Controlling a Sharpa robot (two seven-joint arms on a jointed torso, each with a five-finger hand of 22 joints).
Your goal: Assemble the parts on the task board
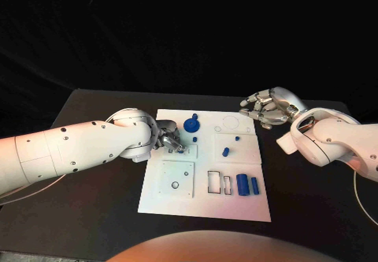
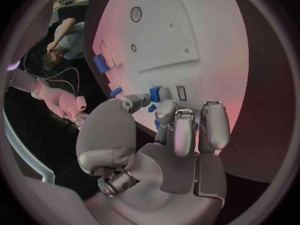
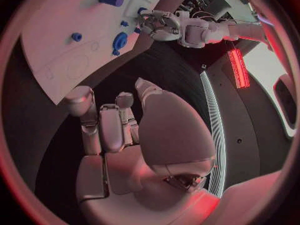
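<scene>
The white task board (image 1: 205, 204) lies mid-table. My left hand (image 1: 167, 139) is low over its left part, fingertips (image 2: 178, 120) nearly closed above a small blue part (image 2: 155, 93) that stands on the board (image 2: 175, 30); most of that part is hidden under the fingers. My right hand (image 1: 272, 107) hovers off the board's far right corner, fingers half curled, nothing in it. A round blue knob (image 1: 192, 125) stands near the far edge. Two small blue pegs (image 1: 226, 152) sit mid-board. Two blue cylinders (image 1: 249, 185) lie side by side near the right edge.
Black rectangular outlines (image 1: 214, 182) and a square panel with holes (image 1: 176, 180) mark the board's near half. A faint circle (image 1: 230, 121) marks its far right. Black table (image 1: 94, 218) surrounds the board. The right wrist view shows my left hand (image 3: 165, 25) at the board (image 3: 56, 35).
</scene>
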